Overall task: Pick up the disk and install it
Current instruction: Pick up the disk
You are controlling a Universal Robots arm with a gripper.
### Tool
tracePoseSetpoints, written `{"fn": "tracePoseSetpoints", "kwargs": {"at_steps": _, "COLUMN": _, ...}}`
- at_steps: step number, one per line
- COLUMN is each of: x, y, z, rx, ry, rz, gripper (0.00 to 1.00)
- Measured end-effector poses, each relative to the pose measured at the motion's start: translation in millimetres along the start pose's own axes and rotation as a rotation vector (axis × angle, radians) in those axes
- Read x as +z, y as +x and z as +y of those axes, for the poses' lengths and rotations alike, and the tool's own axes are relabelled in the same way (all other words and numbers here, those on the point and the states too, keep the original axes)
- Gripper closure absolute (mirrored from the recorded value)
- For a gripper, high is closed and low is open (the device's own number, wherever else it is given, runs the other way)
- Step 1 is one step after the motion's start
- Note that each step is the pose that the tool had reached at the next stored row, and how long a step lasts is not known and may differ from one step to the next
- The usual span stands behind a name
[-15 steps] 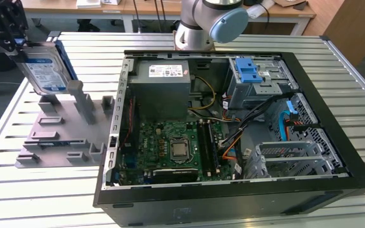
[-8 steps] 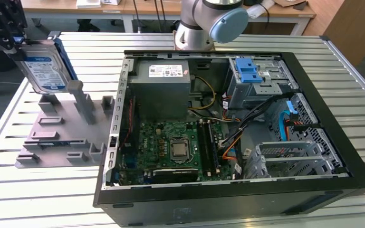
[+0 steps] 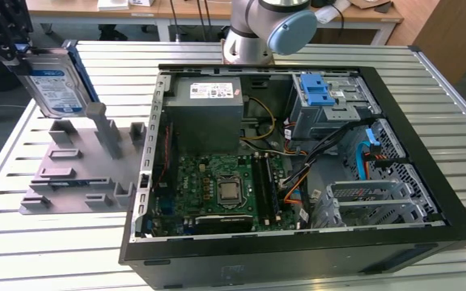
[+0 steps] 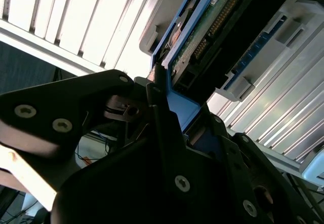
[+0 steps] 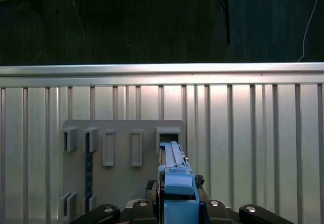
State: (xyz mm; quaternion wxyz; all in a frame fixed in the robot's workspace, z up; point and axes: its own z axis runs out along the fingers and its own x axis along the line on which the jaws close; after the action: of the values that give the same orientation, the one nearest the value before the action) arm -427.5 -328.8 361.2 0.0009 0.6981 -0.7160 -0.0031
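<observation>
1. your gripper [image 5: 177, 206] is clamped shut on one end of the disk [image 3: 55, 88], which hangs over the stand [image 3: 71, 176] at the exterior view's left, outside the case [image 3: 427, 182].
2. the hold looks to be on an edge (a blue plastic rail), so a quick swing could tilt the disk or let it slip.
3. the disk's low corner is near the stand's tall post [image 3: 97, 124]; a sideways move could clip it.
4. loose cables [image 3: 330, 145] lie by the bay and could snag the disk.
5. count: one disk, one stand, one case, one power supply [image 3: 209, 100].
</observation>
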Motion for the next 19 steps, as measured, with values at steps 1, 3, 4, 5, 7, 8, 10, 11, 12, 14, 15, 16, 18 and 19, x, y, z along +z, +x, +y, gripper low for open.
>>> {"fn": "tracePoseSetpoints", "kwargs": {"at_steps": 1, "x": -0.7, "y": 0.0, "z": 0.0, "rx": 0.0, "ry": -0.0001, "rz": 0.0, "gripper": 0.64}}
{"fn": "tracePoseSetpoints", "kwargs": {"at_steps": 3, "x": -1.9, "y": 0.0, "z": 0.0, "rx": 0.0, "ry": 0.0001, "rz": 0.0, "gripper": 0.64}}
{"fn": "tracePoseSetpoints", "kwargs": {"at_steps": 4, "x": -2.5, "y": 0.0, "z": 0.0, "rx": 0.0, "ry": 0.0002, "rz": 0.0, "gripper": 0.64}}
{"fn": "tracePoseSetpoints", "kwargs": {"at_steps": 5, "x": -3.1, "y": 0.0, "z": 0.0, "rx": 0.0, "ry": 0.0002, "rz": 0.0, "gripper": 0.64}}
{"fn": "tracePoseSetpoints", "kwargs": {"at_steps": 7, "x": -4.4, "y": 0.0, "z": 0.0, "rx": 0.0, "ry": 0.0003, "rz": 0.0001, "gripper": 0.64}}
{"fn": "tracePoseSetpoints", "kwargs": {"at_steps": 8, "x": -4.9, "y": 0.0, "z": 0.0, "rx": 0.0, "ry": 0.0004, "rz": 0.0001, "gripper": 0.64}}
{"fn": "tracePoseSetpoints", "kwargs": {"at_steps": 10, "x": -6.1, "y": 0.0, "z": 0.0, "rx": 0.0, "ry": 0.0006, "rz": 0.0, "gripper": 0.64}}
{"fn": "tracePoseSetpoints", "kwargs": {"at_steps": 11, "x": -6.8, "y": 0.0, "z": 0.0, "rx": 0.0, "ry": 0.0006, "rz": 0.0, "gripper": 0.64}}
{"fn": "tracePoseSetpoints", "kwargs": {"at_steps": 12, "x": -7.4, "y": 0.0, "z": 0.0, "rx": 0.0, "ry": 0.0007, "rz": 0.0, "gripper": 0.64}}
{"fn": "tracePoseSetpoints", "kwargs": {"at_steps": 14, "x": -8.5, "y": 0.0, "z": 0.0, "rx": 0.0, "ry": 0.001, "rz": 0.0, "gripper": 0.64}}
{"fn": "tracePoseSetpoints", "kwargs": {"at_steps": 15, "x": -9.1, "y": 0.0, "z": 0.0, "rx": 0.0, "ry": 0.001, "rz": 0.0, "gripper": 0.64}}
{"fn": "tracePoseSetpoints", "kwargs": {"at_steps": 16, "x": -9.7, "y": 0.0, "z": 0.0, "rx": 0.0, "ry": 0.001, "rz": 0.0001, "gripper": 0.64}}
{"fn": "tracePoseSetpoints", "kwargs": {"at_steps": 18, "x": -10.8, "y": 0.0, "z": 0.0, "rx": 0.0, "ry": 0.0013, "rz": 0.0, "gripper": 0.64}}
{"fn": "tracePoseSetpoints", "kwargs": {"at_steps": 19, "x": -11.4, "y": 0.0, "z": 0.0, "rx": 0.0, "ry": 0.0014, "rz": 0.0, "gripper": 0.64}}
